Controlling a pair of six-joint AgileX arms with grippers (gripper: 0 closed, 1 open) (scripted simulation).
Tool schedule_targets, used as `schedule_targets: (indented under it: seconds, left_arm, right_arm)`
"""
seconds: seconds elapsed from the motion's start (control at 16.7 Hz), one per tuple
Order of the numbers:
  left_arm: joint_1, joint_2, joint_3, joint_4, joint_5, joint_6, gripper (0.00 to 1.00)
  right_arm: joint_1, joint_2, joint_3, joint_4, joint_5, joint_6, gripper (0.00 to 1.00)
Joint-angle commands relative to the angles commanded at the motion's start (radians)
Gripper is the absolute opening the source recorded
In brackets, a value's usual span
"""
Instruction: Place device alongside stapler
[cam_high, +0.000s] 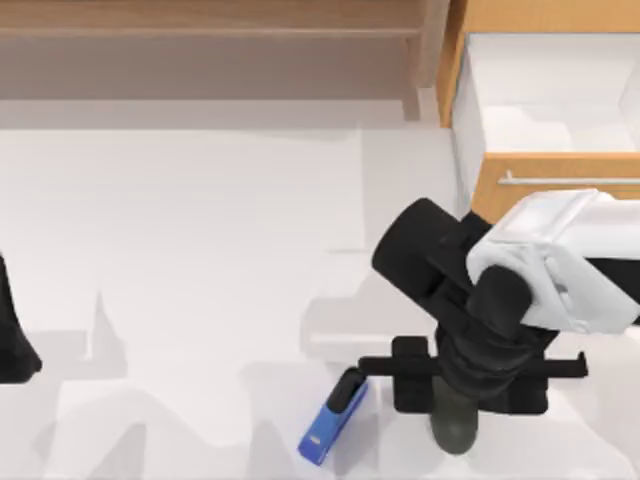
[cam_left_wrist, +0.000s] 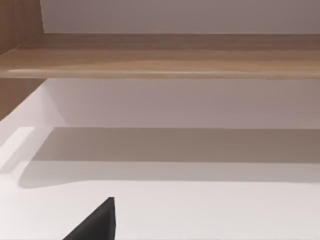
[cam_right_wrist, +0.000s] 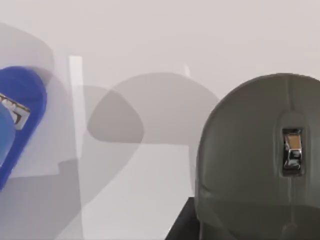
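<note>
My right hand grips the device just right of the stapler, low over the surface. They're near, not touching. My left arm sits parked far left of the stapler.

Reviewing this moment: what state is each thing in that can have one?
Mouse: under the right gripper, near the table's front edge, apart from the stapler.
Stapler: closed, lying flat on the table, to the mouse's left.
Drawer: pulled open.
Left arm: parked at the left edge.
</note>
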Motion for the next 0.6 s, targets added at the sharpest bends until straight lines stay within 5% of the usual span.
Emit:
schedule_targets:
  seconds: [0.24, 0.6]
  left_arm:
    - [0.0, 0.0, 0.0, 0.0, 0.0, 0.0, 1.0]
    - [0.0, 0.0, 0.0, 0.0, 0.0, 0.0, 1.0]
  right_arm:
    - [0.0, 0.0, 0.0, 0.0, 0.0, 0.0, 0.0]
    - [0.0, 0.0, 0.0, 0.0, 0.0, 0.0, 0.45]
